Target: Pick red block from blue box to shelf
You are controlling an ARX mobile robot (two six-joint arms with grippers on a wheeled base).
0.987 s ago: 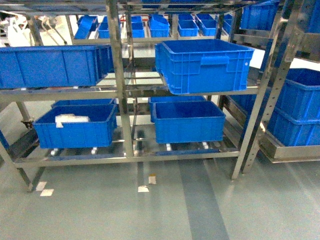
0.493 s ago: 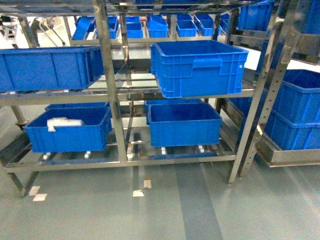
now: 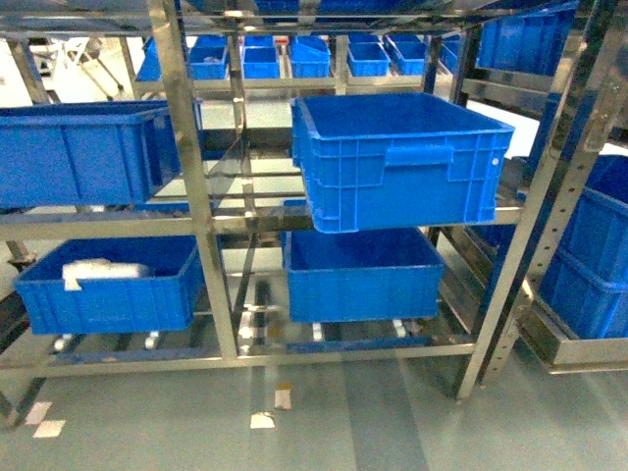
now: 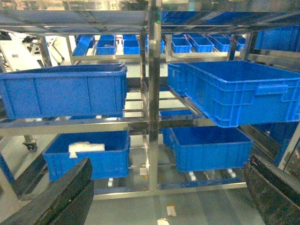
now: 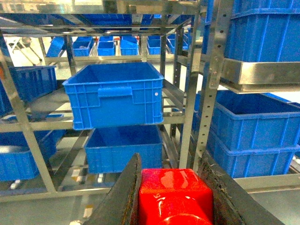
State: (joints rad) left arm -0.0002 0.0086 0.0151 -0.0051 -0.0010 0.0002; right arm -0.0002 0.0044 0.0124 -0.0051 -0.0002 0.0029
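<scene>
We see the shelf (image 3: pixel 196 221) standing on the grey floor (image 3: pixel 392 422). Its middle tier carries two bright blue crates (image 3: pixel 402 157), one left and one right. The bottom tier carries two more (image 3: pixel 363 275); the left one holds something white (image 3: pixel 98 270).

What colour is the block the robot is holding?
Shiny red block, seen best in the right wrist view.

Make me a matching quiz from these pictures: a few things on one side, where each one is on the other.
Things:
1. red block
2. white bundle
3. tilted crate
4. left gripper

Places or states:
A. inside a bottom-tier crate
B. overhanging the middle tier of the shelf
C. clamped between the right gripper fingers
D. open and empty

Pairs: 1-C, 2-A, 3-B, 4-D
</scene>
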